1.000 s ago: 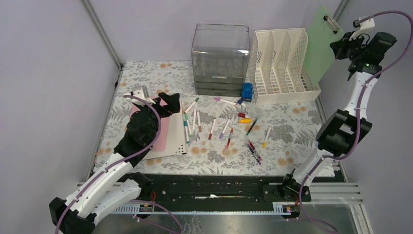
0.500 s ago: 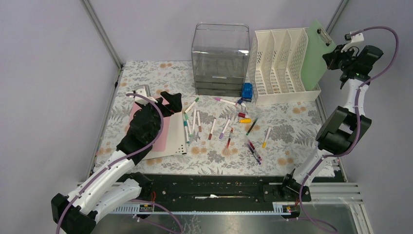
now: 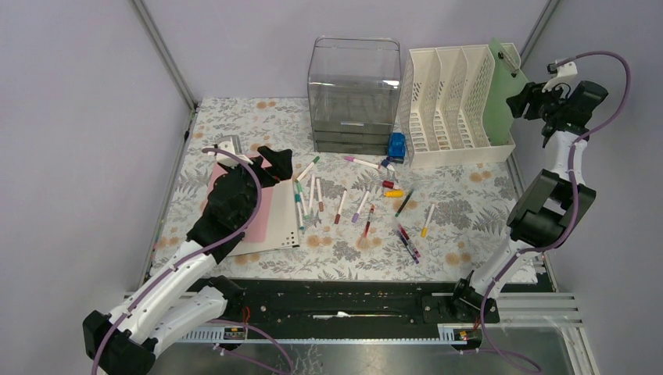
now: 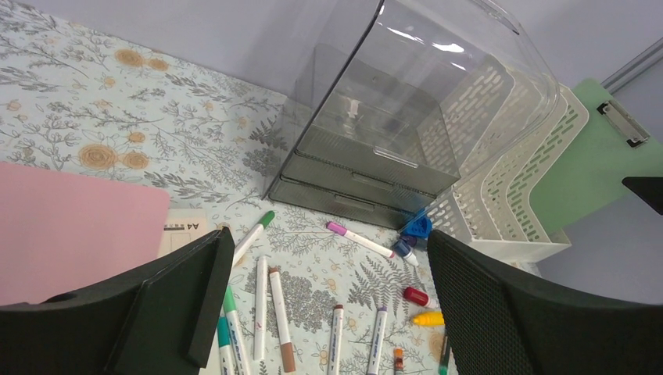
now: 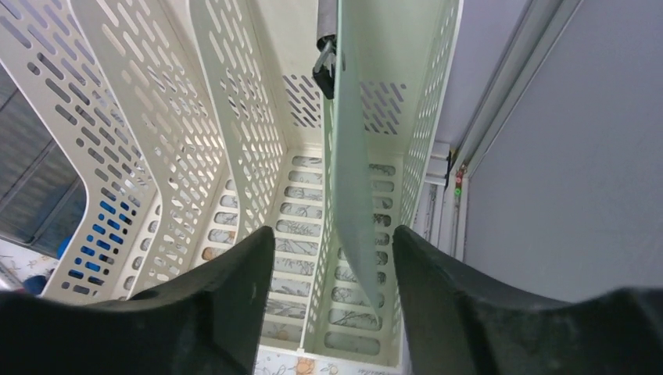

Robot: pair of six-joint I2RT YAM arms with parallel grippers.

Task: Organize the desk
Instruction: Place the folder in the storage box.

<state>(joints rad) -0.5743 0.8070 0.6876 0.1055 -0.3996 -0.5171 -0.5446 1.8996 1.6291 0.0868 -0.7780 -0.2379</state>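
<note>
Hovering half open, gripping nothing, the right hand (image 5: pixel 335 234) straddles the green clipboard (image 5: pixel 348 156) in the rack (image 5: pixel 156 117)

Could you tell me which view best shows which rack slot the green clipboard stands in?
Right wrist: it looks down into the white file rack, clipboard edge-on in the rightmost slot. Top external shows it at the rack's right end; left wrist, only its face beyond the rack.
</note>
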